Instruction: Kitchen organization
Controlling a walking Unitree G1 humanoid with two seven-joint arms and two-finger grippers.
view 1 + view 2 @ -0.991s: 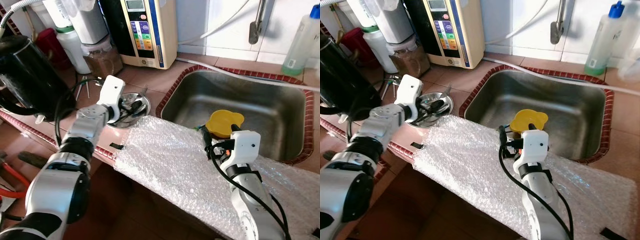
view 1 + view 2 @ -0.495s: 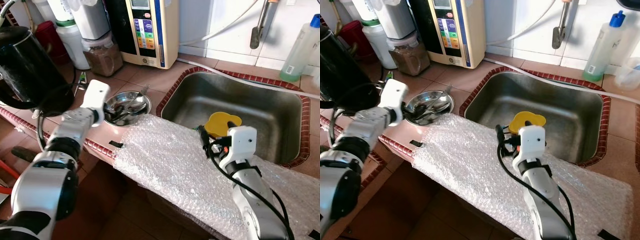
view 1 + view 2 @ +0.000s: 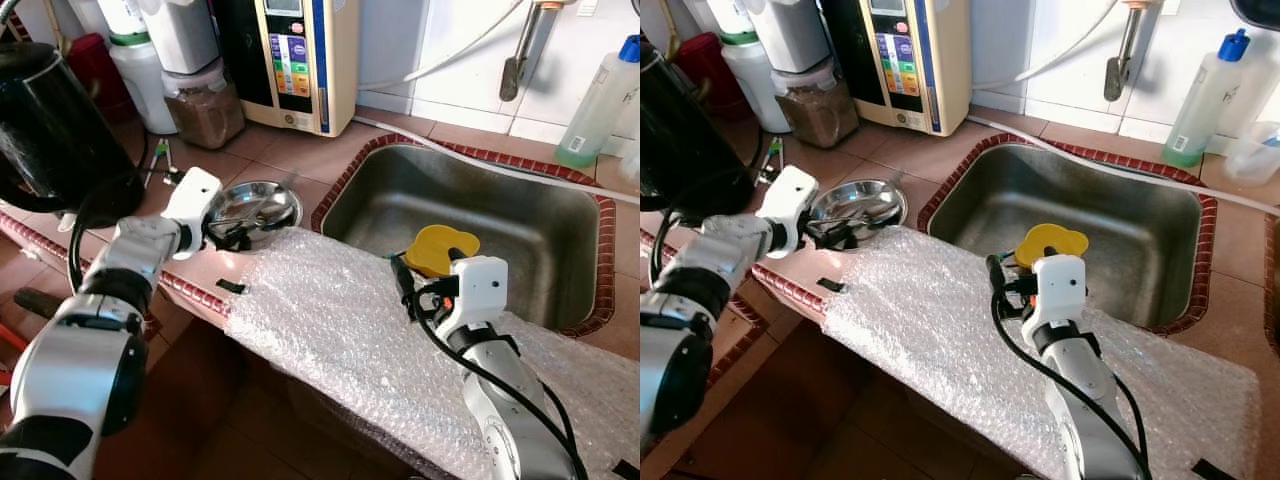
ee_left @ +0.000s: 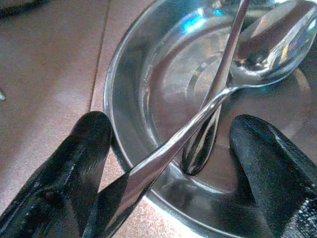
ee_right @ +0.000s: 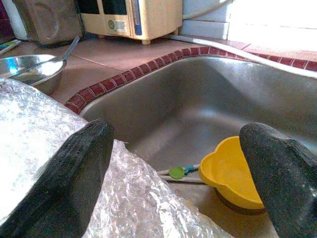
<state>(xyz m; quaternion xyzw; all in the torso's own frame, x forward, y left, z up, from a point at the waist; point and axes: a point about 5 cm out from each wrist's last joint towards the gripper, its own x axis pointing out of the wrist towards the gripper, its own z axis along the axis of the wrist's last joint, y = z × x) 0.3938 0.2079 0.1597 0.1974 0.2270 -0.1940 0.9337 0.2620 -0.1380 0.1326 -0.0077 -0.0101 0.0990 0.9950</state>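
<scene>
A steel bowl (image 3: 265, 203) sits on the tiled counter left of the sink (image 3: 500, 195). My left gripper (image 3: 232, 236) is at the bowl's near rim, open, its fingers (image 4: 74, 163) either side of a spoon (image 4: 223, 91) whose handle sticks out over the rim. A second piece of cutlery lies crossed under it. My right gripper (image 3: 403, 285) hovers open over the bubble wrap (image 3: 330, 320) at the sink's front edge, pointing at a yellow bowl (image 5: 233, 173) in the basin. Nothing is between its fingers (image 5: 59, 183).
A black kettle (image 3: 45, 130) stands at the far left, with a jar (image 3: 205, 105) and a water purifier (image 3: 295, 60) behind the steel bowl. A soap bottle (image 3: 595, 95) stands back right. A small green-tipped item (image 5: 176, 172) lies in the sink.
My left gripper has drawn back from over the steel bowl to its near rim, and the cutlery has shifted toward that rim. The right arm has hardly moved.
</scene>
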